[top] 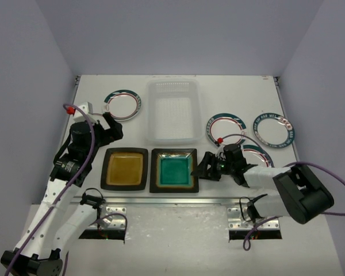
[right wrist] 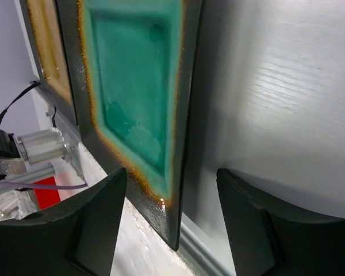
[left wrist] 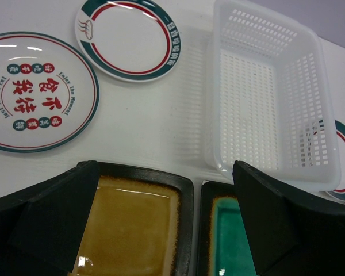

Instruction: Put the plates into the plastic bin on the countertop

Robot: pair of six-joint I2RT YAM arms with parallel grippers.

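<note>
The amber square plate and the teal square plate lie side by side near the countertop's front edge. The empty plastic bin stands behind them. My left gripper is open and empty above the amber plate's far edge; its wrist view shows the amber plate, teal plate and bin. My right gripper is open at the teal plate's right side. In its wrist view the teal plate's front corner lies between the fingers, untouched.
Round white plates lie left of the bin and right of it, one partly under my right arm. A red-patterned plate lies under my left arm. A metal strip runs along the front edge.
</note>
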